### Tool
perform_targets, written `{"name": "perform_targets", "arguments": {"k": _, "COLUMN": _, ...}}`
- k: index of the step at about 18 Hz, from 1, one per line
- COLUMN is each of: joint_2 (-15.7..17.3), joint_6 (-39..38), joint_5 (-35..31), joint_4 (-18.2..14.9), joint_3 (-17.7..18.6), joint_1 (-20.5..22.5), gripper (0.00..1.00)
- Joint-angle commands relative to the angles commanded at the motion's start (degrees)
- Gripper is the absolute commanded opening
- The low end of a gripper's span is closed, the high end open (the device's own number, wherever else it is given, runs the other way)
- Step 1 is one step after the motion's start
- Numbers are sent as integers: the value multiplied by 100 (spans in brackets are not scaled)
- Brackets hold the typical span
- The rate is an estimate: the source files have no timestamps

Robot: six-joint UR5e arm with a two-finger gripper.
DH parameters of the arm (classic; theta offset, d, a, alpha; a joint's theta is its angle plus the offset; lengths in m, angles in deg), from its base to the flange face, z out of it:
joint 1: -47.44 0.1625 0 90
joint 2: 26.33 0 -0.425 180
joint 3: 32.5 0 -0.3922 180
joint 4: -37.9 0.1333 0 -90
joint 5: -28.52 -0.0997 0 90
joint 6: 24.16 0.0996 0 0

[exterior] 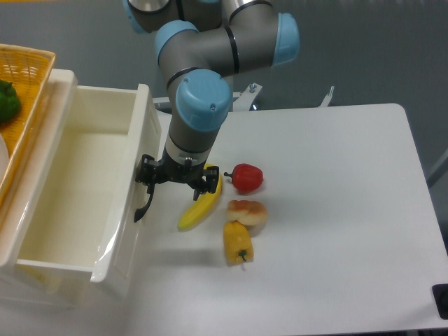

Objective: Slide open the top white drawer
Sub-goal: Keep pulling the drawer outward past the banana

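The glossy cream-white top drawer (pixel 84 182) stands far out at the tabletop's (pixel 329 210) left edge. My tool (pixel 176 180) sits at its curved black handle (pixel 143 204); finger state I cannot tell. Pull nearly complete; I judge release next, clear of the yellow banana (pixel 201 201).

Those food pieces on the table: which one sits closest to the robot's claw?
The banana. Its upper end lies partly under the gripper, while the red pepper, bread roll and yellow pepper lie farther right.
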Motion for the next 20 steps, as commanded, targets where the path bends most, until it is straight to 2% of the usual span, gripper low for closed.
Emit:
{"name": "perform_targets", "arguments": {"k": 17, "joint_2": -9, "joint_6": 0, "joint_5": 325, "joint_4": -9, "joint_3": 18, "joint_1": 149, "gripper": 100}}
{"name": "perform_targets", "arguments": {"k": 20, "joint_2": 9, "joint_6": 0, "joint_5": 395, "joint_4": -149, "joint_3": 26, "joint_1": 246, "gripper": 100}}
